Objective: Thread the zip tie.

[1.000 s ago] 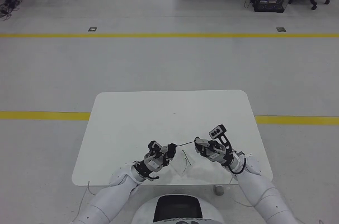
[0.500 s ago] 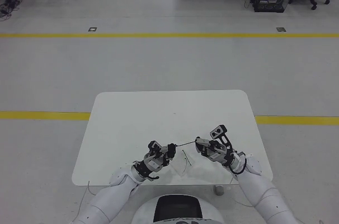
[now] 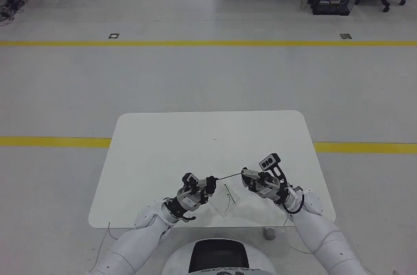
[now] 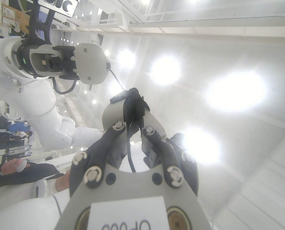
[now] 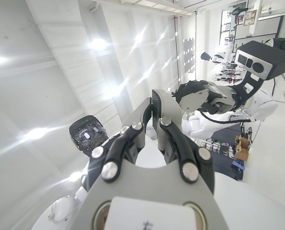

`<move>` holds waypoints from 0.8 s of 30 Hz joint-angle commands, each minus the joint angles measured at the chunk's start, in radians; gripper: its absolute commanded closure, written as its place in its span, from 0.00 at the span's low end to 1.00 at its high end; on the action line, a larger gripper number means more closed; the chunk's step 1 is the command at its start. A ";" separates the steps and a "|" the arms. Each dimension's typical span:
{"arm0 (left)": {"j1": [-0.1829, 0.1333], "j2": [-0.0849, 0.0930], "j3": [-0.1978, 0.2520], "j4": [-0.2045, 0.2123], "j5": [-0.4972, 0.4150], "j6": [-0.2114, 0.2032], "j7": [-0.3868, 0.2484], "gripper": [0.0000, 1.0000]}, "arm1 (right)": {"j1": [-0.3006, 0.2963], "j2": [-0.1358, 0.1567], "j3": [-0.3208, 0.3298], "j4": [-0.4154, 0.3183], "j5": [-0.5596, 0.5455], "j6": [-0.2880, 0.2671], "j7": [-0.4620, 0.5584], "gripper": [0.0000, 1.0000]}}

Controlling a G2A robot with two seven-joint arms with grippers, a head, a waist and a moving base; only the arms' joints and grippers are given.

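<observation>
My left gripper (image 4: 133, 111) is clenched on one end of the black zip tie (image 3: 227, 177). My right gripper (image 5: 152, 107) grasps the other end, above the table (image 3: 195, 137).

A lab hall (bright ceiling lamps (image 4: 236, 92)) with yellow floor lines (image 3: 208, 43), boxes (image 5: 240, 148).

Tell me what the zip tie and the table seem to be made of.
Zip tie: probably black plastic, matte, a thin strap that curves without kinking. Table: smooth white top, perhaps laminate or painted board; core hidden.
</observation>
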 commanded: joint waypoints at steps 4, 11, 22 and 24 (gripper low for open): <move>0.000 0.000 0.000 0.000 0.000 0.000 0.000 1.00 | 0.002 -0.001 0.000 0.003 0.001 -0.001 0.001 1.00; 0.000 0.000 0.000 0.000 0.000 0.000 0.000 1.00 | 0.001 -0.001 0.004 0.007 0.003 -0.003 0.003 1.00; 0.000 0.000 0.000 0.000 0.000 0.000 0.000 1.00 | -0.003 0.000 0.012 0.007 0.005 -0.005 0.005 1.00; 0.000 0.000 0.000 0.000 0.000 0.000 0.000 1.00 | -0.003 0.000 0.013 0.006 0.005 -0.006 0.005 1.00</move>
